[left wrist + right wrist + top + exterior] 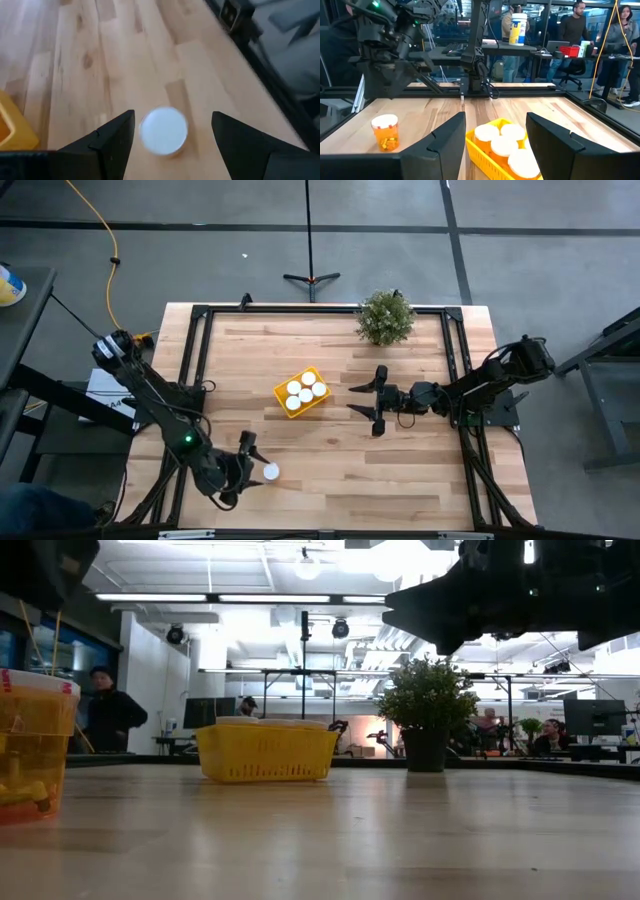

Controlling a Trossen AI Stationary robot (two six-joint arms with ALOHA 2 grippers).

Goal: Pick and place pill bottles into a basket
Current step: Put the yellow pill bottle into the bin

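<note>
One pill bottle (270, 472), orange with a white cap, stands upright on its base on the table near the front left. It also shows in the left wrist view (163, 131), the right wrist view (385, 132) and the low view (30, 750). My left gripper (246, 470) is open; its fingers stand on either side of the bottle's cap without touching it (173, 114). The yellow basket (300, 392) sits mid-table and holds several white-capped bottles (504, 146). My right gripper (358, 401) is open and empty just right of the basket, pointing at it (495, 117).
A green potted plant (385, 317) stands at the table's far edge, right of centre, and shows in the low view (428, 710). A black frame runs along the table's edges (200, 360). Bare wood lies between the basket and the front edge. People stand in the room beyond.
</note>
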